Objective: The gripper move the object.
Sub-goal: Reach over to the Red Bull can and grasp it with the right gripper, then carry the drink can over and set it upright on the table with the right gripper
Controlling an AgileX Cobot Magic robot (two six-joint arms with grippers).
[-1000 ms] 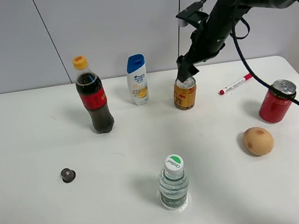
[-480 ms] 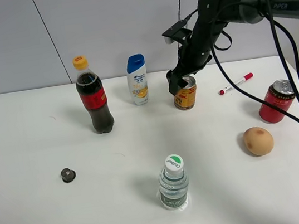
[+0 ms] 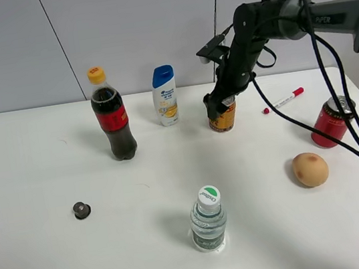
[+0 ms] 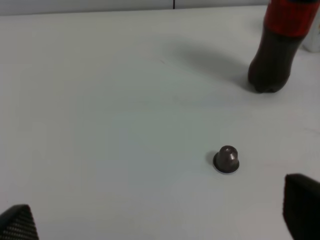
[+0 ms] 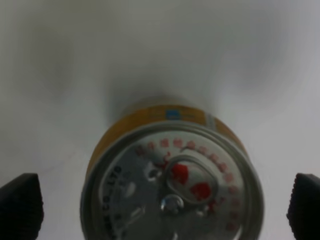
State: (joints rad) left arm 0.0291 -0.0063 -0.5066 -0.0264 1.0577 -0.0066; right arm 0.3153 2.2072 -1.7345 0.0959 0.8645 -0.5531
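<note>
- My right gripper (image 3: pixel 219 105) had sunk from above the can (image 3: pixel 224 121) down around its top.
- The fingers (image 5: pixel 20 204) stood wide, can between them on the counter (image 3: pixel 48 161), not gripped.
- Closing looked next.

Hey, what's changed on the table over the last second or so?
The right gripper came down and a little leftward in the high view, from just above the gold can to its top, jaws open on either side; nothing is gripped yet. The can stands where it was. The cola bottle, shampoo, water bottle and red can haven't moved.
</note>
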